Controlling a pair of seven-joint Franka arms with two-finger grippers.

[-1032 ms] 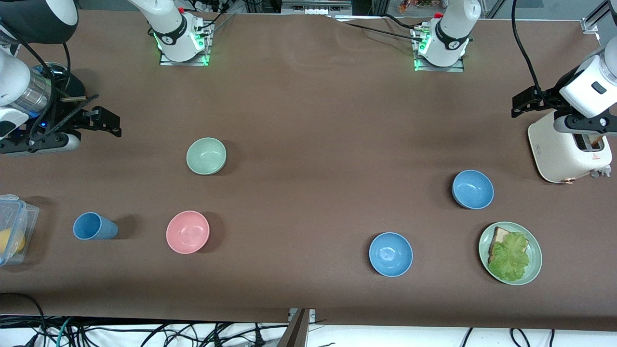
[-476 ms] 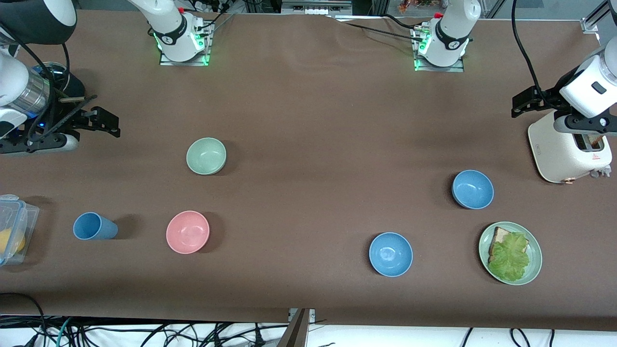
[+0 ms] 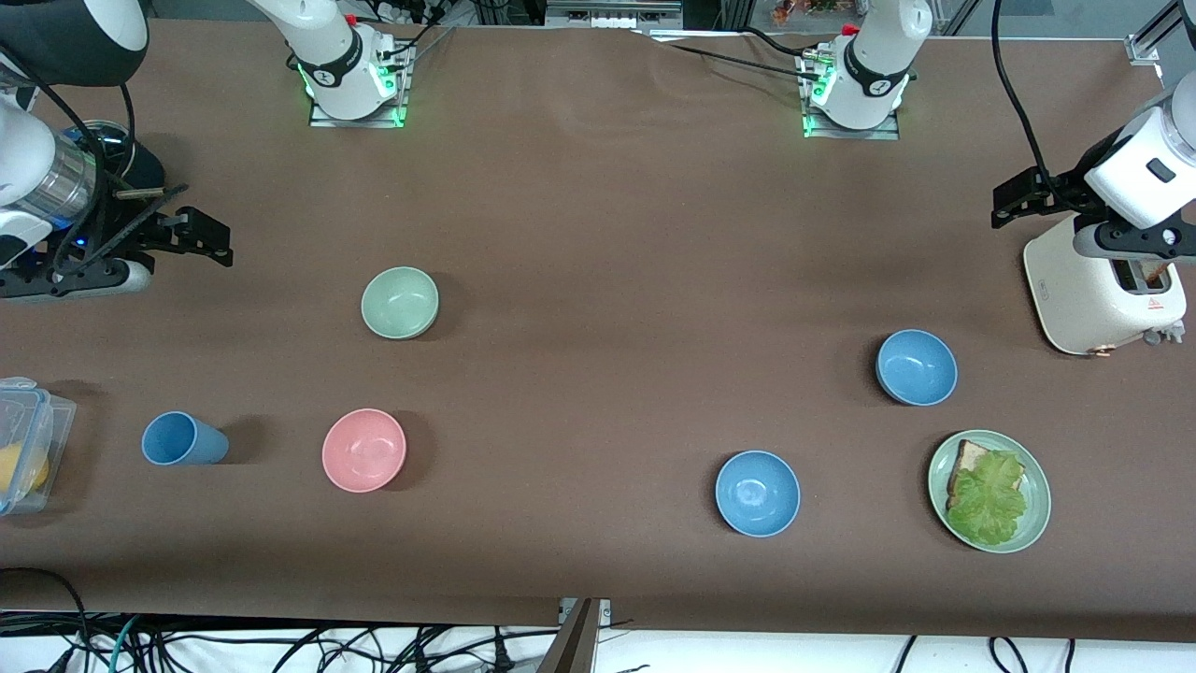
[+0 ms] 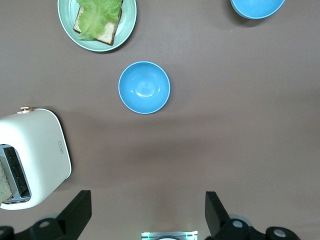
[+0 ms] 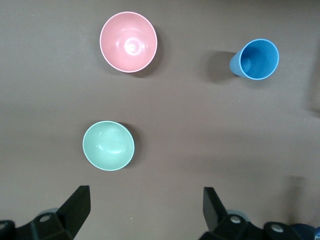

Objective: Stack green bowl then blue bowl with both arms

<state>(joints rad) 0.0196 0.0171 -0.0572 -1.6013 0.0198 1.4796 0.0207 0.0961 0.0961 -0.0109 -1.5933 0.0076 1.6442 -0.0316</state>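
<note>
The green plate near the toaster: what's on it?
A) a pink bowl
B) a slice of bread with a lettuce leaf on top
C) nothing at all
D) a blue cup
B: the green plate carries a slice of bread with a lettuce leaf lying over it, clear in the front and left wrist views.

Pink bowl [image 3: 363, 450], blue cup [image 3: 183, 439], toaster [image 3: 1098, 294], plate [image 3: 1037, 515]
</note>
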